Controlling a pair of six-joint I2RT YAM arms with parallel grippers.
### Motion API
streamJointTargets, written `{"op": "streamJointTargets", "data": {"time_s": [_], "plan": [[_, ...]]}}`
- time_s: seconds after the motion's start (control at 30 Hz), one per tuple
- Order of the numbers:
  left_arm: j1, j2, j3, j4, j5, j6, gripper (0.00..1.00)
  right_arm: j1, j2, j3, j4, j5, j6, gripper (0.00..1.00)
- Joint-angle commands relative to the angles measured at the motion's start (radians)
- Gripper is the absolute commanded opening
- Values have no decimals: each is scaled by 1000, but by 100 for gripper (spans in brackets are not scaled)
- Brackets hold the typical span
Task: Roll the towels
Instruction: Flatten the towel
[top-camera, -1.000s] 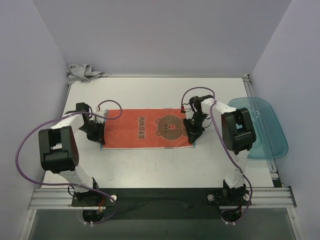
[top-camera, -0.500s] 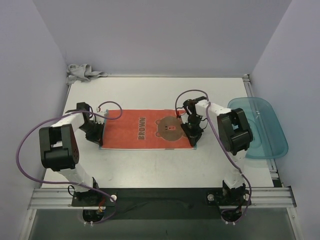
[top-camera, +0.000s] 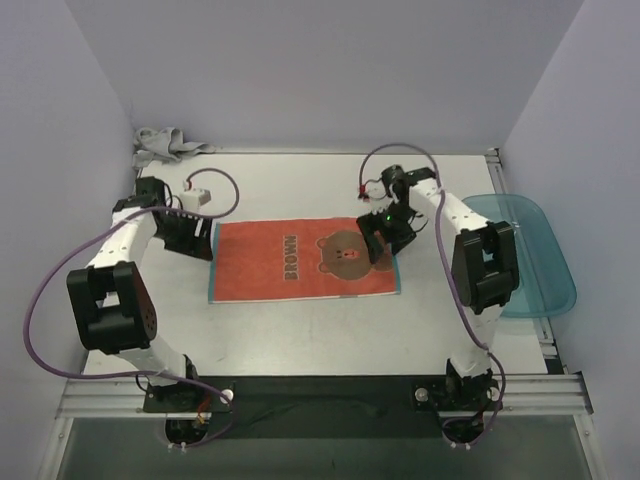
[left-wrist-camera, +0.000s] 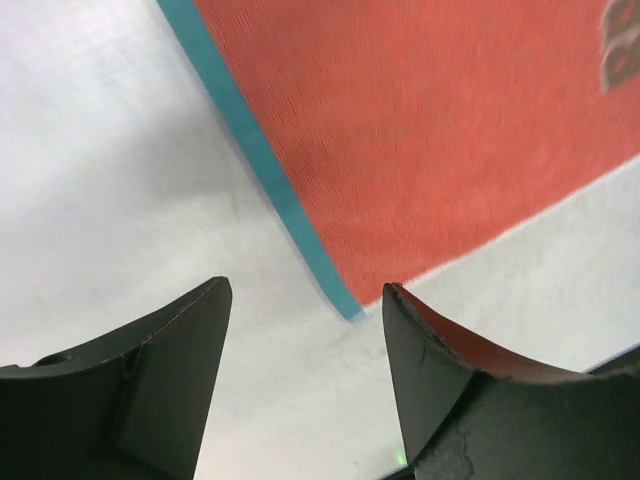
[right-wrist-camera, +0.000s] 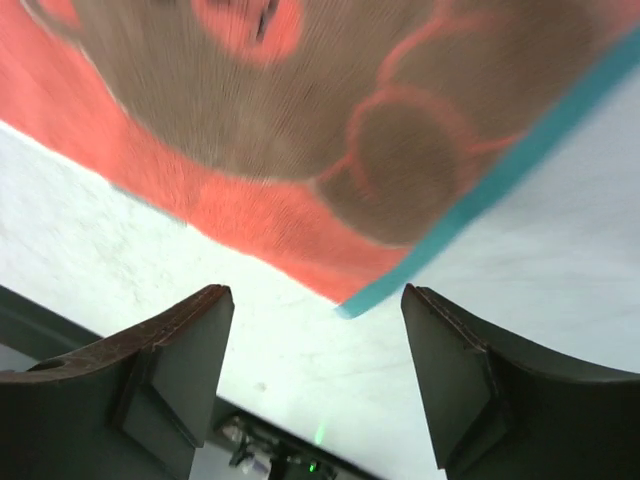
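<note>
Currently, the rust-brown rectangular cloth towel (top-camera: 250, 265), printed with a bear face and the word BROWN, is lying flat and fully spread on the white bench (top-camera: 300, 340), not yet rolled.

The left gripper (top-camera: 195, 238) is hovering just off that towel's left teal-trimmed short edge, toward the far corner. Its jaws are standing apart and are gripping nothing. The left wrist view is showing one trimmed corner resting on the bench just ahead of the dark fingers (left-wrist-camera: 150, 380).

The right gripper (top-camera: 380, 238) is hanging over the towel's right end, above the bear print. Its jaws are likewise apart and empty, with a teal-edged corner lying just ahead of the gap.

Judgement: the rolling proper is not yet starting. The next move is calling for one long edge to be pinched near both corners and turned over onto the cloth, with both sides kept level so the roll is not skewing.

A light grey cloth towel (top-camera: 165, 146) is lying crumpled well beyond the spread towel's far left corner and is awaiting its turn. A translucent teal plastic tray (top-camera: 545, 260) is sitting well apart to the spread towel's right. Nothing is resting on the towel itself. The right arm's purple cable (top-camera: 400, 146) is looping beyond the towel's far right corner and is presenting a possible snag.
</note>
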Motion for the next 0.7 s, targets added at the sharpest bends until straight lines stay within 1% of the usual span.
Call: {"op": "streamJointTargets", "data": {"time_s": [0.0,0.07,0.1,0.13,0.17,0.2,0.33,0.43,0.67], "plan": [[8,10,152,66,84,-45,73,-104,11,189,-25,-67,24,69],[10,82,212,88,101,-77,73,-127,83,270,-23,-61,38,66],[11,107,257,99,100,-95,73,-138,110,348,-23,-47,43,64],[11,134,287,109,101,-112,71,-149,140,397,-23,-30,50,60],[11,188,311,134,89,-156,67,-153,197,436,-25,-19,66,57],[11,214,366,140,87,-172,66,-156,225,512,-22,-10,76,53],[11,337,482,149,100,-221,57,-161,347,667,-22,51,122,44],[8,406,538,148,81,-249,55,-162,420,733,-17,90,135,41],[7,486,554,149,32,-249,55,-165,507,743,15,122,133,40]]}}
